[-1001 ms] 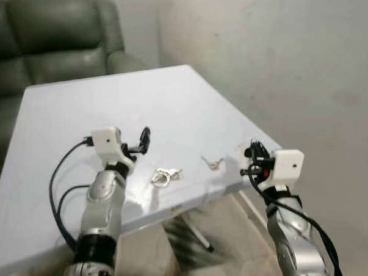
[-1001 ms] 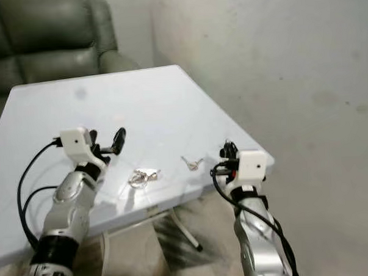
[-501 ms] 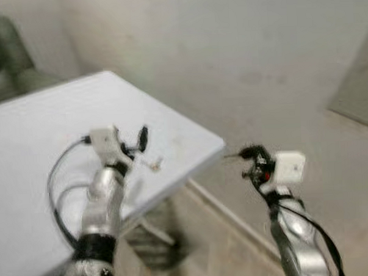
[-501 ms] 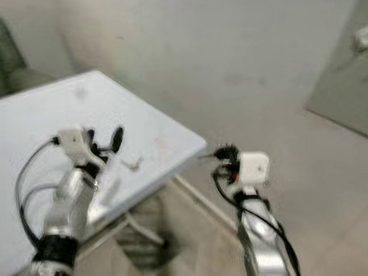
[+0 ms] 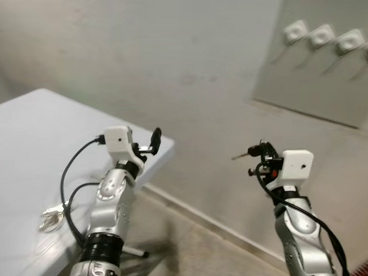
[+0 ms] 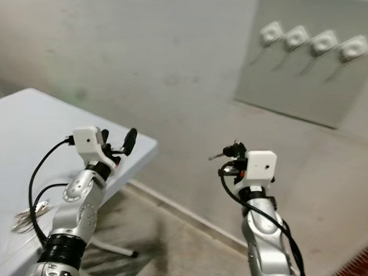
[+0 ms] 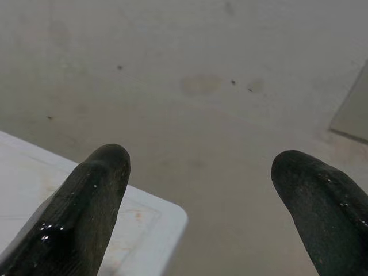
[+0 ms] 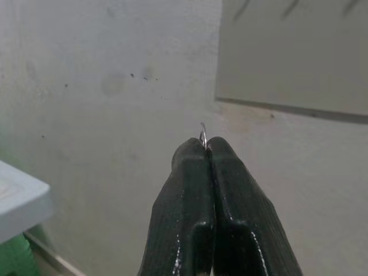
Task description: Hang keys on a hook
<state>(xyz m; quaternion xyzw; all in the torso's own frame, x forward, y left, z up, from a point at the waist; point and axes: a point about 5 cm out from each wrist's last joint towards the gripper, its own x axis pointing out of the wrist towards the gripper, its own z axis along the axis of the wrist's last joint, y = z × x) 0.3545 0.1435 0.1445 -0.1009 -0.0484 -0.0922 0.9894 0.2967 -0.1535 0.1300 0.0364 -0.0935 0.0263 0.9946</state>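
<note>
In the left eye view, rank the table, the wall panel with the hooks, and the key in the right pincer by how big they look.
1. Table, largest, though it sits nearest the camera.
2. Wall panel, farther off, so its true size against the table is unsure.
3. Key pinched in the right pincer, smallest by far.

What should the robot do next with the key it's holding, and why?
Probably step closer and lift the right gripper up toward the hooks on the wall board. Its fingers are pinched shut on a key, but the hooks sit higher and farther away. The left gripper is open and holds nothing, above the table edge.
</note>
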